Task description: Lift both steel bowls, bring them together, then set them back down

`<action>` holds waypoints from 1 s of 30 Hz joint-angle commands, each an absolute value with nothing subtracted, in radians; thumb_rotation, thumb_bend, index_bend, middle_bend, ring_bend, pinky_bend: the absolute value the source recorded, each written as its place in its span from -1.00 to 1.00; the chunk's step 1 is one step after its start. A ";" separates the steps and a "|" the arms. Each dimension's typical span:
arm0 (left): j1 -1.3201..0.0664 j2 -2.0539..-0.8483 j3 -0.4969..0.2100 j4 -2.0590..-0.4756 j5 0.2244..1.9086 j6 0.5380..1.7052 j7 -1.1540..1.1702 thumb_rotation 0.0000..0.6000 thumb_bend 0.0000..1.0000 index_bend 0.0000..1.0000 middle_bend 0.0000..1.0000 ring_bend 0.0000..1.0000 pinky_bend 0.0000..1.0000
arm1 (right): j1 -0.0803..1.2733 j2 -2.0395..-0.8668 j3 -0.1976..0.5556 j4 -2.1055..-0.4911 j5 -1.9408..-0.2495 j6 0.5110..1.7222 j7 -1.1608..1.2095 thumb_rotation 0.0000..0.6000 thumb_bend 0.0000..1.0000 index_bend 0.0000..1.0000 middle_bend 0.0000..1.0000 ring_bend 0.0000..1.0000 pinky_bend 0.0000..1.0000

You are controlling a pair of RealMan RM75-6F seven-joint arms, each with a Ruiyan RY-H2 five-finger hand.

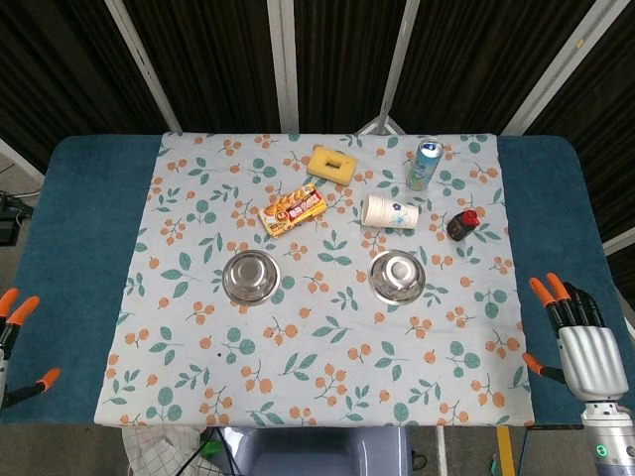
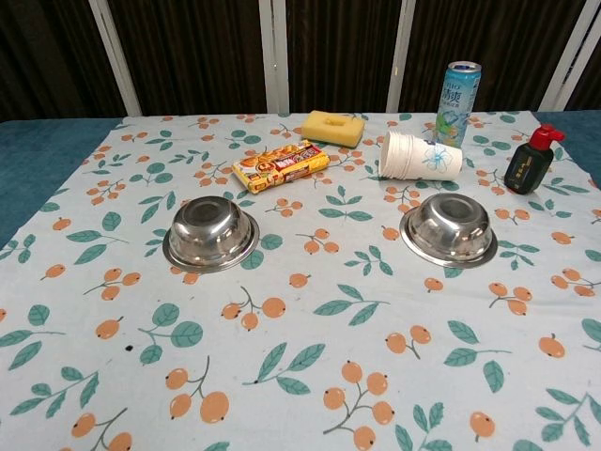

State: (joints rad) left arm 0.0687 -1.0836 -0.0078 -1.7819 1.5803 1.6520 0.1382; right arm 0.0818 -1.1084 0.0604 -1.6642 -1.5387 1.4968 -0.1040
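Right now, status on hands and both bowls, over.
Left hand and right hand open, off the cloth edges. Left round steel bowl and right round steel bowl upside down, untouched. Tipped white paper cup just behind right bowl.

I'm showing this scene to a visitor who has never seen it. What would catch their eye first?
Two steel bowls sit upside down and apart mid-table: the left bowl and the right bowl, on a cloth printed with orange fruit and leaves. Behind them lie a snack pack, a sponge, a tipped paper cup, a can and a dark bottle. The orange-tipped left hand and right hand wait at the table's sides.
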 commanded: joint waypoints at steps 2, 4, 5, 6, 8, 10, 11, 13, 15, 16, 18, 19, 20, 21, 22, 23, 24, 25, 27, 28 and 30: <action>0.068 -1.085 -0.009 -1.781 1.578 1.651 0.139 1.00 -1.00 -0.68 -1.00 -1.00 -0.73 | 0.083 -1.110 0.060 -1.663 -1.538 1.495 -0.105 1.00 -1.00 -0.73 -1.00 -0.96 -0.80; 0.068 -1.086 -0.009 -1.782 1.576 1.650 0.140 1.00 -1.00 -0.68 -1.00 -1.00 -0.73 | 0.083 -1.110 0.060 -1.664 -1.537 1.493 -0.106 1.00 -1.00 -0.73 -1.00 -0.96 -0.80; 0.068 -1.086 -0.009 -1.782 1.576 1.650 0.141 1.00 -1.00 -0.68 -1.00 -1.00 -0.73 | 0.083 -1.110 0.060 -1.664 -1.536 1.492 -0.106 1.00 -1.00 -0.73 -1.00 -0.96 -0.80; 0.069 -1.086 -0.009 -1.782 1.577 1.650 0.141 1.00 -1.00 -0.68 -1.00 -1.00 -0.73 | 0.083 -1.110 0.059 -1.664 -1.535 1.491 -0.107 1.00 -1.00 -0.73 -1.00 -0.96 -0.80; 0.069 -1.086 -0.008 -1.782 1.581 1.652 0.140 1.00 -1.00 -0.68 -1.00 -1.00 -0.73 | 0.084 -1.110 0.058 -1.664 -1.535 1.490 -0.110 1.00 -1.00 -0.73 -1.00 -0.96 -0.80; 0.069 -1.087 -0.011 -1.782 1.585 1.658 0.137 1.00 -1.00 -0.68 -1.00 -1.00 -0.73 | 0.084 -1.113 0.060 -1.664 -1.530 1.488 -0.111 1.00 -1.00 -0.73 -1.00 -0.96 -0.80; 0.068 -1.089 -0.012 -1.780 1.585 1.660 0.136 1.00 -1.00 -0.68 -1.00 -1.00 -0.73 | 0.084 -1.114 0.061 -1.665 -1.527 1.487 -0.111 1.00 -1.00 -0.73 -1.00 -0.96 -0.80; 0.066 -1.091 -0.015 -1.777 1.581 1.657 0.135 1.00 -1.00 -0.68 -1.00 -1.00 -0.73 | 0.085 -1.116 0.063 -1.666 -1.518 1.481 -0.109 1.00 -1.00 -0.73 -1.00 -0.96 -0.80; 0.064 -1.091 -0.018 -1.776 1.576 1.652 0.130 1.00 -1.00 -0.68 -1.00 -1.00 -0.73 | 0.087 -1.117 0.064 -1.671 -1.503 1.469 -0.102 1.00 -1.00 -0.73 -1.00 -0.96 -0.81; 0.063 -1.091 -0.018 -1.775 1.574 1.651 0.129 1.00 -1.00 -0.68 -1.00 -1.00 -0.73 | 0.088 -1.118 0.065 -1.674 -1.495 1.463 -0.099 1.00 -1.00 -0.73 -1.00 -0.96 -0.80; 0.065 -1.089 -0.017 -1.774 1.569 1.648 0.126 1.00 -1.00 -0.68 -1.00 -1.00 -0.73 | 0.091 -1.118 0.065 -1.678 -1.480 1.447 -0.092 1.00 -1.00 -0.73 -1.00 -0.96 -0.80; 0.065 -1.088 -0.017 -1.774 1.568 1.649 0.123 1.00 -1.00 -0.68 -1.00 -1.00 -0.73 | 0.092 -1.118 0.065 -1.681 -1.475 1.440 -0.087 1.00 -1.00 -0.73 -1.00 -0.96 -0.80; 0.066 -1.087 -0.017 -1.774 1.568 1.650 0.120 1.00 -1.00 -0.68 -1.00 -1.00 -0.73 | 0.094 -1.119 0.066 -1.683 -1.471 1.435 -0.080 1.00 -1.00 -0.73 -1.00 -0.96 -0.81; 0.067 -1.087 -0.016 -1.774 1.568 1.652 0.119 1.00 -1.00 -0.68 -1.00 -1.00 -0.73 | 0.096 -1.121 0.068 -1.684 -1.469 1.432 -0.074 1.00 -1.00 -0.72 -1.00 -0.96 -0.81; 0.069 -1.085 -0.015 -1.775 1.570 1.655 0.118 1.00 -1.00 -0.68 -1.00 -1.00 -0.73 | 0.101 -1.126 0.070 -1.681 -1.469 1.427 -0.066 1.00 -1.00 -0.72 -1.00 -0.96 -0.81; 0.071 -1.085 -0.014 -1.776 1.575 1.659 0.116 1.00 -1.00 -0.68 -1.00 -1.00 -0.73 | 0.103 -1.130 0.070 -1.679 -1.470 1.425 -0.065 1.00 -1.00 -0.72 -1.00 -0.96 -0.81; 0.072 -1.084 -0.013 -1.777 1.580 1.664 0.113 1.00 -1.00 -0.68 -1.00 -1.00 -0.73 | 0.107 -1.134 0.070 -1.677 -1.473 1.421 -0.064 1.00 -1.00 -0.72 -1.00 -0.96 -0.81; 0.074 -1.084 -0.012 -1.777 1.589 1.672 0.107 1.00 -1.00 -0.68 -1.00 -1.00 -0.73 | 0.114 -1.142 0.070 -1.677 -1.477 1.413 -0.061 1.00 -1.00 -0.72 -1.00 -0.96 -0.81; 0.079 -1.082 -0.010 -1.775 1.597 1.682 0.100 1.00 -0.99 -0.68 -1.00 -1.00 -0.73 | 0.126 -1.154 0.073 -1.678 -1.479 1.398 -0.057 1.00 -1.00 -0.72 -1.00 -0.96 -0.80; 0.081 -1.081 -0.011 -1.775 1.597 1.686 0.095 1.00 -0.99 -0.68 -1.00 -1.00 -0.73 | 0.135 -1.158 0.076 -1.681 -1.478 1.386 -0.057 1.00 -1.00 -0.71 -1.00 -0.96 -0.80; 0.083 -1.081 -0.016 -1.772 1.593 1.694 0.085 1.00 -0.99 -0.68 -1.00 -1.00 -0.73 | 0.170 -1.164 0.094 -1.692 -1.467 1.344 -0.062 1.00 -1.00 -0.71 -1.00 -0.96 -0.80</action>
State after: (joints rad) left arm 0.0814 -1.0815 -0.0135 -1.7739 1.5951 1.6916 0.0888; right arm 0.1433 -1.1560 0.0795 -1.6833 -1.4751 1.3744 -0.0596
